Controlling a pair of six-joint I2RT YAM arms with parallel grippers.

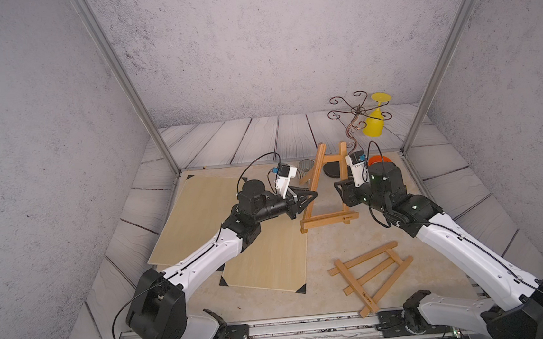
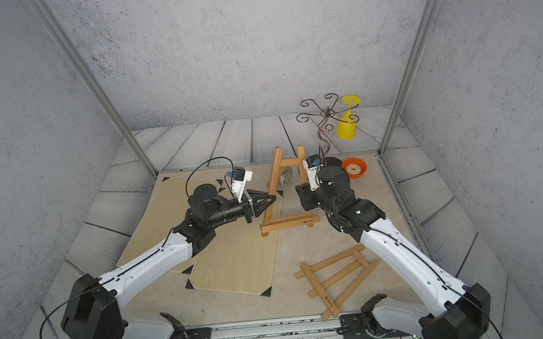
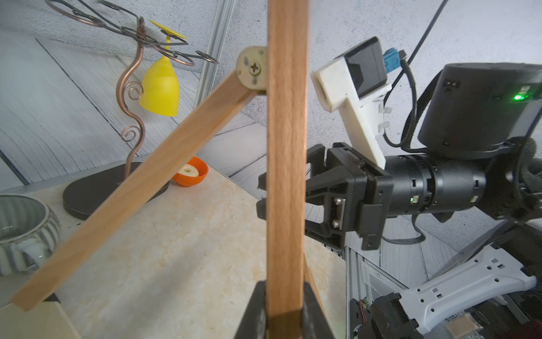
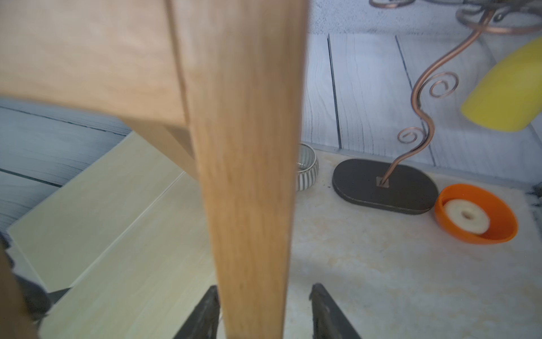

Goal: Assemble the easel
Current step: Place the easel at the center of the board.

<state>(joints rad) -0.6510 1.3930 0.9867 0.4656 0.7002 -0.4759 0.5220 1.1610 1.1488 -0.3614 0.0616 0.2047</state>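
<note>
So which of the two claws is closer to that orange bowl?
Right. The right gripper straddles one leg of the standing easel, on the side of the orange bowl. The left gripper clamps the opposite leg, farther away.

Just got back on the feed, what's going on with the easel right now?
Both arms are at the standing easel, which is upright. The left tool is clamped on its left leg. The right tool straddles the right leg with its jaws open, a gap showing on one side, so it is not gripping. The rear prop is swung out behind. A second easel lies flat nearer the robot, untouched.
</note>
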